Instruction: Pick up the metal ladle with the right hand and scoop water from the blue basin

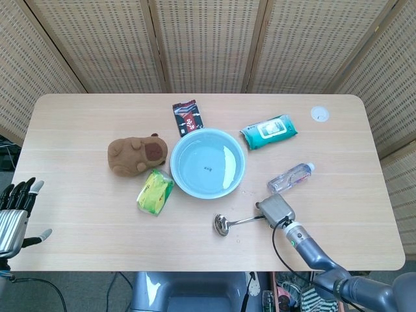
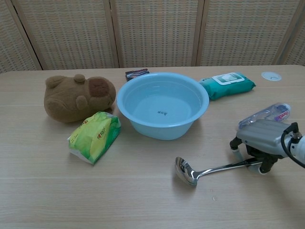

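The metal ladle (image 1: 223, 225) lies flat on the table in front of the blue basin (image 1: 174, 170), its bowl (image 2: 184, 170) to the left and its handle (image 2: 224, 167) running right. My right hand (image 1: 275, 210) arches low over the handle's far end, fingertips (image 2: 235, 148) down near the tabletop on either side of it; no closed grip on the handle shows. The basin (image 2: 125, 109) holds shallow water. My left hand (image 1: 14, 214) hangs off the table's front left corner, fingers spread, holding nothing.
A brown plush toy (image 1: 136, 155) and a green packet (image 1: 155, 191) sit left of the basin. A dark snack packet (image 1: 187, 117) lies behind it. Wet wipes (image 1: 268, 130), a plastic bottle (image 1: 291, 176) and a white disc (image 1: 319, 114) are to the right.
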{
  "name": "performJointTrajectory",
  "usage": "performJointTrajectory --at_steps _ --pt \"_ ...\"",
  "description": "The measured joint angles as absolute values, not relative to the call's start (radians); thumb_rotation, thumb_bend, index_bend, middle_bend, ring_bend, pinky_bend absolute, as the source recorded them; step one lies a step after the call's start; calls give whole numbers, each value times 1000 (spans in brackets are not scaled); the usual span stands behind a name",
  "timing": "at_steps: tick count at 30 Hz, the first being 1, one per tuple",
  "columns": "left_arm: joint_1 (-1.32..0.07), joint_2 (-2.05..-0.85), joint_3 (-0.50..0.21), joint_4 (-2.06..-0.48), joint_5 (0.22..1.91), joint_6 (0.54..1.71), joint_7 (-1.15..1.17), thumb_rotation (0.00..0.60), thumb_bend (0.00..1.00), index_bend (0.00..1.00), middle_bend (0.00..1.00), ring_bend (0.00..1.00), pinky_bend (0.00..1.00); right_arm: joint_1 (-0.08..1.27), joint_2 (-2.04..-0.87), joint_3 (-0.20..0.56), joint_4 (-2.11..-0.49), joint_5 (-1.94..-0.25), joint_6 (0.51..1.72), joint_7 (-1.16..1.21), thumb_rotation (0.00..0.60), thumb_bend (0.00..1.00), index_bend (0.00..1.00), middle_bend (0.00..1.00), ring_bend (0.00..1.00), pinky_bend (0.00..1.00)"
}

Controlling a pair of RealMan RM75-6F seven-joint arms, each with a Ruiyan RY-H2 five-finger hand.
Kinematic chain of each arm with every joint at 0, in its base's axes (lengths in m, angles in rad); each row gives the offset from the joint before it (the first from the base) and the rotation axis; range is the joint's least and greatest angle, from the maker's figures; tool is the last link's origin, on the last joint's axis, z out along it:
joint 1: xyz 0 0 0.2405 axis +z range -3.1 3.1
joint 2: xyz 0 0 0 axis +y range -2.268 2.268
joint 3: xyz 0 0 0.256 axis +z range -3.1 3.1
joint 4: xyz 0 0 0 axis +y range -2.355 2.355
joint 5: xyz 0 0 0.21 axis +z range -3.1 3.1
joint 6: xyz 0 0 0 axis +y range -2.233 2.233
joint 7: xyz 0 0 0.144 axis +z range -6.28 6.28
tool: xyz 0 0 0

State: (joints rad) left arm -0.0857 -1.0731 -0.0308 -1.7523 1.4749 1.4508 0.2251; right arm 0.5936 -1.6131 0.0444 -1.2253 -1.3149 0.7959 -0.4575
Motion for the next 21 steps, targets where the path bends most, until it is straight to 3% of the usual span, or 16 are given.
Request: performJointTrajectory --at_steps 3,8,11,21 --pt "-86 -1073 -30 -1755 1475 1451 225 600 0 0 0 0 0 595 -1617 40 -1224 -1307 796 -465 600 337 513 952 729 1000" --pt "-87 -1068 -28 -1757 1473 1447 217 600 0 0 0 0 0 596 -1619 39 -1225 -1278 793 -478 600 480 629 953 733 1000" --pt "-87 -1068 -27 -1758 1474 1449 216 600 0 0 0 0 0 595 -1608 40 -1243 -1271 798 -473 600 556 648 955 738 1000" --pt "-84 -1062 -20 -1762 1489 1457 207 600 0 0 0 0 0 579 -1489 38 -1389 -1287 833 -390 600 639 682 966 751 1000"
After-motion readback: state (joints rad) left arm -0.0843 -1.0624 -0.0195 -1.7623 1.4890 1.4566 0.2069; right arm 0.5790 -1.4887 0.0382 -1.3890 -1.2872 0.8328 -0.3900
